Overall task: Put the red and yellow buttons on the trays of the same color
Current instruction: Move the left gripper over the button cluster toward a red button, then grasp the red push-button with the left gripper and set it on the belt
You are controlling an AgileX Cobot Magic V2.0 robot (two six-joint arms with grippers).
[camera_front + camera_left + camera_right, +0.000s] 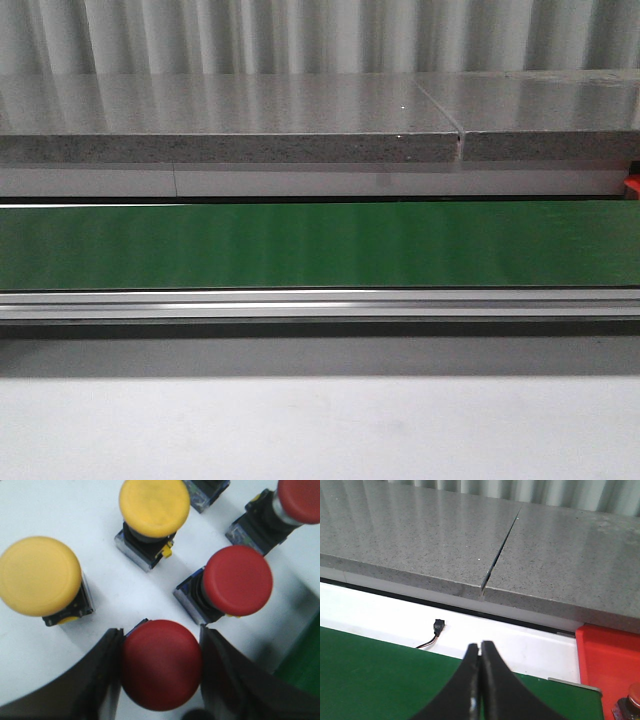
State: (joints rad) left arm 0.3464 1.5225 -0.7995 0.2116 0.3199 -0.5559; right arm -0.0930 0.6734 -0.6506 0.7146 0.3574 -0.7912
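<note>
Containers first: red tray shows in my R wrist view, beside the green conveyor belt and just below the grey stone slab. One red button sits in it at the frame edge, mostly cut off. A sliver of that tray also shows at the far right of the front view, behind the belt. Yellow tray: not seen in any view.

Task items, L wrist view: mushroom-head push buttons on dark bodies with clear bases, standing on a white surface. Two yellow buttons: one near, one further out. Red: one between my L gripper fingers, one just beside it, one at the frame corner. Caps are smooth, domed, matte.

Tool state: L gripper fingers pinch the nearest red button, both pads touching its cap. R gripper tips pressed together, holding nothing, above the belt. A small black connector w/ wire lies on the white strip past the belt.
</note>
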